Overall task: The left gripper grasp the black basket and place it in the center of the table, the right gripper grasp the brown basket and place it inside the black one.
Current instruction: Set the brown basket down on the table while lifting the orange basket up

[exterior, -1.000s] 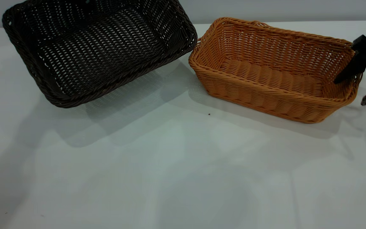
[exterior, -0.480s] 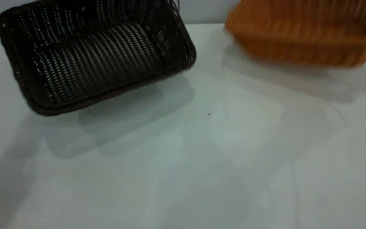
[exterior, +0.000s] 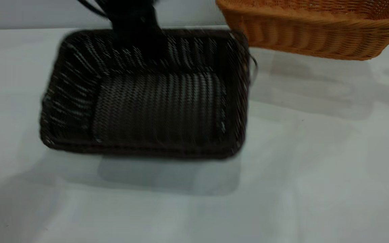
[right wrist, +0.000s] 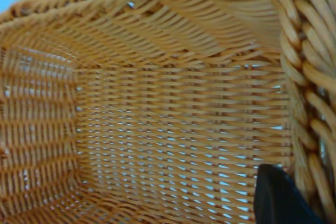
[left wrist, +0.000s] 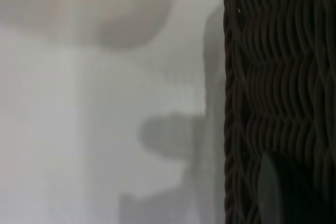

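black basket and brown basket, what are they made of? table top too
Black basket: woven wicker-style strands, very dark, slight sheen; even strands suggest synthetic rattan, not certain.
Brown basket: same weave in orange-tan, braided rim, light showing through gaps; plastic or natural cane, can't tell.
Table: smooth pale surface, soft reflections and shadows; looks like laminate or coated board.

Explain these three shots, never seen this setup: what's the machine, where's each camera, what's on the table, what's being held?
It is a two-arm table robot with a gripper on each arm. The wide shot comes from an outside camera facing the arms; each close-up comes from a camera on one arm's wrist. Held just above the white table is the black basket, near the middle; the left gripper is at its far wall, one finger showing against the weave. The brown basket is lifted above the table at the upper right; the right wrist camera looks into it, one finger at its rim.
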Available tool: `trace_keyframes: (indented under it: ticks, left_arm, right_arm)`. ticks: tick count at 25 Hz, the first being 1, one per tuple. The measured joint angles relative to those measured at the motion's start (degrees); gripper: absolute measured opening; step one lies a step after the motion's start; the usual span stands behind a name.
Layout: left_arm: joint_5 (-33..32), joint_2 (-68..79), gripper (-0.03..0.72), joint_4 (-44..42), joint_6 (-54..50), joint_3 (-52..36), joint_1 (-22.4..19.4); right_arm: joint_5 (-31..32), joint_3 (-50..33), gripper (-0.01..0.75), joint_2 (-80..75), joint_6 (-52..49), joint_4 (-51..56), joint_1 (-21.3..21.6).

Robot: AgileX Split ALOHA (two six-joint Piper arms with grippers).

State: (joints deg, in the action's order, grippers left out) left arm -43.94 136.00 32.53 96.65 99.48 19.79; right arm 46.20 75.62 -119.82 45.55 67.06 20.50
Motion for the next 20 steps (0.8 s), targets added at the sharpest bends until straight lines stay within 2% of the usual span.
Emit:
trace_keyframes:
  ticks: [5,7,13,15,17,20]
  left_arm:
    - [0.05,1.69,0.090,0.62,-0.53,0.00,1.67]
    - [0.25,1.69,0.122,1.17,-2.59,0.11,1.67]
    - [1.39,1.69,0.403,1.43,-6.53,0.28,1.62]
    - [2.06,1.57,0.469,1.32,-6.71,0.28,1.62]
    - [3.64,0.91,0.513,0.25,-8.25,0.28,1.46]
    - [6.44,-2.17,0.531,-2.32,-15.61,0.28,-0.24]
  right_arm:
    - [1.77,0.46,0.071,0.06,0.00,0.18,0.00]
    - [1.90,0.49,0.071,0.06,0.00,0.18,0.00]
    - [4.21,0.49,0.071,0.24,0.00,0.18,0.00]
    - [4.64,0.49,0.071,0.76,0.00,0.00,0.05]
    - [5.57,0.49,0.071,1.56,0.00,-0.05,0.04]
    - [8.86,0.53,0.071,2.78,-1.15,-0.45,-0.37]
